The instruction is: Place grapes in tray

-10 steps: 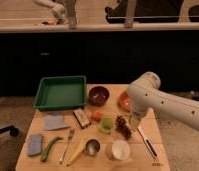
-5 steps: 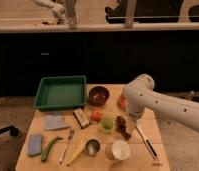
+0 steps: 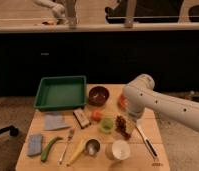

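A small mark sits at the front right corner of the worktop (image 3: 143,112), but I cannot read it.

The tray (image 3: 42,95) is at the back left, its left rim close to the worktop's left edge. The grapes (image 3: 123,127) lie well apart from it, right of centre on the wood, and they are a short, dark reddish-purple, bumpy bunch running front to back. A light green cup stands just beside them on the left, with an orange-red fruit (image 3: 96,115) behind that. A white cup (image 3: 119,149) stands near their front end.

My white arm (image 3: 163,102) comes in from the right and bends down, which puts the hand (image 3: 128,120) above the table, just right of the grapes. I cannot tell whether it is open or closed, or whether it touches them.

The direct line to the tray is crowded — the green cup, the orange-red fruit, a brown block (image 3: 82,118) and a dark bowl (image 3: 98,95) stand between. To the right of the grapes a long thin utensil (image 3: 145,142) lies near the edge.
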`<state>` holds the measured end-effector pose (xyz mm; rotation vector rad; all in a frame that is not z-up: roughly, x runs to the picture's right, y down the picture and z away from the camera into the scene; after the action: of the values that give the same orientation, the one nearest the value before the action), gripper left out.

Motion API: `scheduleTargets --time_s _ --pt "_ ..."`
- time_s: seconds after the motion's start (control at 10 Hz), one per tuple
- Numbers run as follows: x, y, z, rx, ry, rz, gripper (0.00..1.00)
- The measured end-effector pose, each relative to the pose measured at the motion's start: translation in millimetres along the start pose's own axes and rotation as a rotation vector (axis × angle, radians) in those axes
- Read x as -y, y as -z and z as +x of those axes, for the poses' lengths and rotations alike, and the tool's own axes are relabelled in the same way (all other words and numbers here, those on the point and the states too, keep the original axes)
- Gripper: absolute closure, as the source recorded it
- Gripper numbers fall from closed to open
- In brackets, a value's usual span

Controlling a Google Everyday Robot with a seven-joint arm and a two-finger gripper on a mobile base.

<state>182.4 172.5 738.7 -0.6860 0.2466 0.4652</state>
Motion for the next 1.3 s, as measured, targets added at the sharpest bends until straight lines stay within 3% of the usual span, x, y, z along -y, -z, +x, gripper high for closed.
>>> scheduleTargets --time_s 0.4,0.8,1.3 --pt "-9 -20 -8 0.007 -0.116 -0.105 0.20" --pt "-23 -35 -18 -0.032 -0.229 -0.134 0.20" --pt "-32 -55 -26 -0.063 -0.278 -0.141 0.20"
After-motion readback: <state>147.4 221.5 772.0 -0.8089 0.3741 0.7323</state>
